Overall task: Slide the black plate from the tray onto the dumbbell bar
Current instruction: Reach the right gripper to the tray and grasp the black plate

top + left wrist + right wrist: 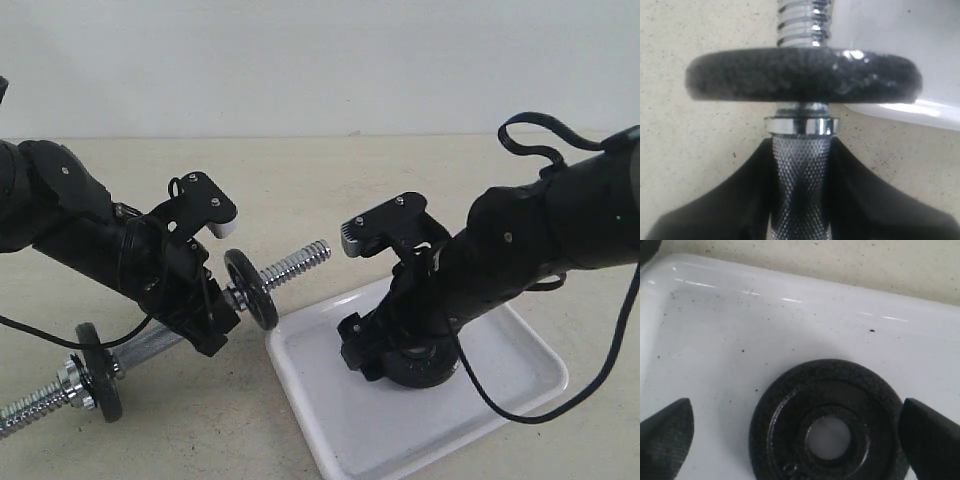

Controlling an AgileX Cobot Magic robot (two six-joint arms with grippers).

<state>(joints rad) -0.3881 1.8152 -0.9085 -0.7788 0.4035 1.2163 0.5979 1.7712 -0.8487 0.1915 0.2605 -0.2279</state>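
Right gripper (797, 437) straddling 1 black plate (785, 390), 1 tray (740, 330)

dumbbell bar (295, 263) cropped, black plate (428, 375) half-hidden

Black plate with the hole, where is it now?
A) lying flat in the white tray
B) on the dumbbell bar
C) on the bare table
A: the black plate lies flat in the white tray, with open fingers on either side of it.

plate (782, 412): black disc with a raised ring round its hole, lying flat in the tray
tray (330, 405): glossy white, low-rimmed
bar (297, 262): chrome, carrying two discs (250, 288), tilting, threaded end rising beside the tray
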